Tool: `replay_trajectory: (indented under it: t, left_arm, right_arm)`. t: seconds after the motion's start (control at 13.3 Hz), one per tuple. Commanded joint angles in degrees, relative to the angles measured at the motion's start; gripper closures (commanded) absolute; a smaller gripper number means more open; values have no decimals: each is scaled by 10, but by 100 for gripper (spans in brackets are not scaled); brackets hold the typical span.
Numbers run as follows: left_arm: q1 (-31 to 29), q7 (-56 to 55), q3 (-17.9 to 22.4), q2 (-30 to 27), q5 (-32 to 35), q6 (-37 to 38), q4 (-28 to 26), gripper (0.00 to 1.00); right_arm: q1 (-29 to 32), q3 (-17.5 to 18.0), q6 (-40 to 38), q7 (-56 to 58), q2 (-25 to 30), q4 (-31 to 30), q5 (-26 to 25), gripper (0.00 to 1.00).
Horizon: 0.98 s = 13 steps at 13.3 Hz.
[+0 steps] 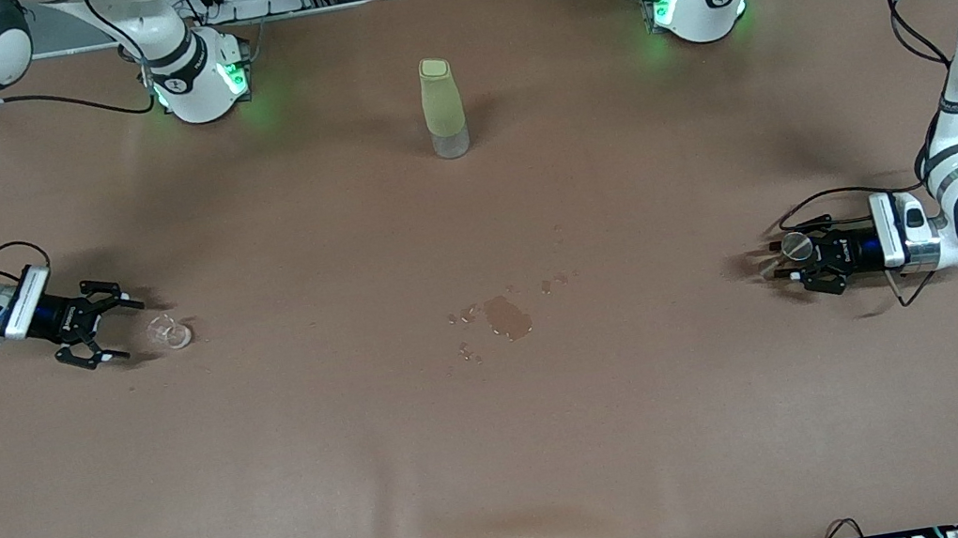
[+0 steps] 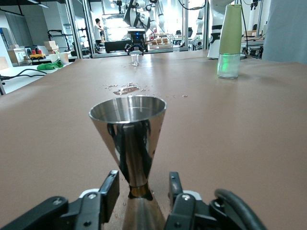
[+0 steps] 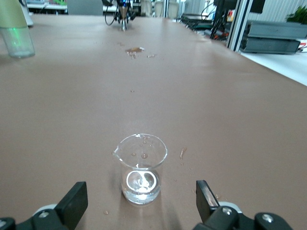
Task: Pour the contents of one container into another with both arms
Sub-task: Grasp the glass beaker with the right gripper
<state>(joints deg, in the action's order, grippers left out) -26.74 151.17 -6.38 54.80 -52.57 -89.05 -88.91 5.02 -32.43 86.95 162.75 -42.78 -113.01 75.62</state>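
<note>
Jigger (image 2: 128, 139) base hidden by left gripper (image 2: 142, 197)

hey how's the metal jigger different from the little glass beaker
The jigger is shiny opaque metal and hourglass-shaped; the beaker is clear glass, a straight cylinder with a spout. The jigger stands at the left arm's end of the table with the left hand close around its waist; the beaker stands at the right arm's end just ahead of the wide-open fingers of the right hand, untouched. Both stand upright on the table.
</note>
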Motion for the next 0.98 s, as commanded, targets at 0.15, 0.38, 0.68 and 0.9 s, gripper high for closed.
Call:
replay_trajectory:
  t: [0.15,0.38,0.68,0.9]
  left_arm:
    - [-1,11,1,6,-12,-2,7,62]
    - [-1,11,1,6,-12,-2,7,73]
    - [-2,10,1,5,-14,-2,7,96]
    - [1,6,1,4,-14,-2,7,100]
  right_arm:
    - [17,-4,-56,202,-51,6,44,0]
    - [17,-4,-80,237,-78,13,72,0]
    - [21,-4,-95,266,-100,18,91,0]
    - [20,-2,-100,267,-107,21,93,0]
